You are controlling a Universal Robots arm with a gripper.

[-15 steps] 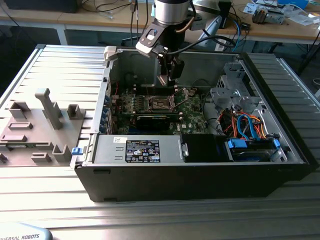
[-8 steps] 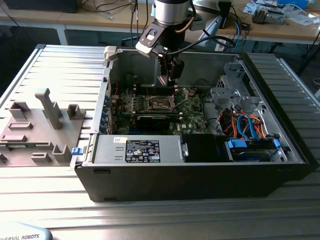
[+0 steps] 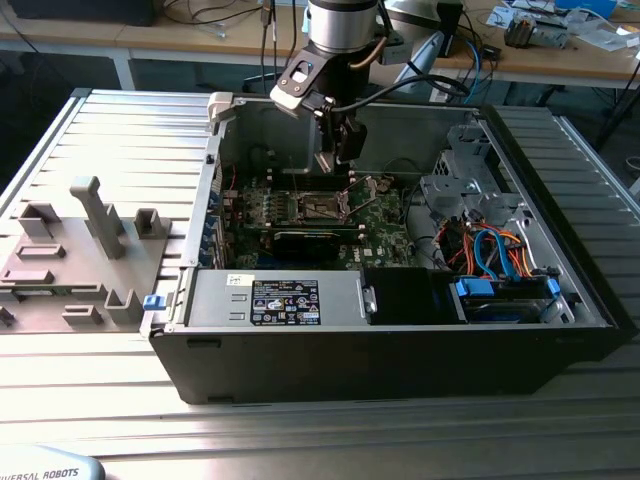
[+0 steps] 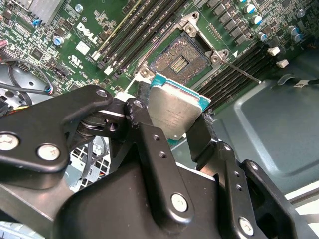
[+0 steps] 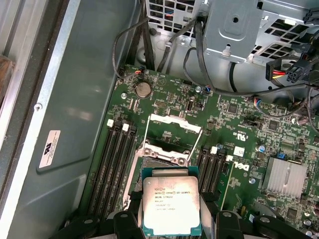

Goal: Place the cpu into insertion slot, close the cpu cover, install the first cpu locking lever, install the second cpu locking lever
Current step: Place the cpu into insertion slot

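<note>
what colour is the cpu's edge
Teal-green on the cpu, best in the second wrist view.

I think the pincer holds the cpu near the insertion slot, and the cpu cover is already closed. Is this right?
Not quite. The first wrist view shows the cpu cover open, lifted off the insertion slot. The rest holds: the pincer grips the cpu near the slot.

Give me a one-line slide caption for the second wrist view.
End effector holding the cpu by two edges, close to the uncovered insertion slot on the green motherboard.
</note>
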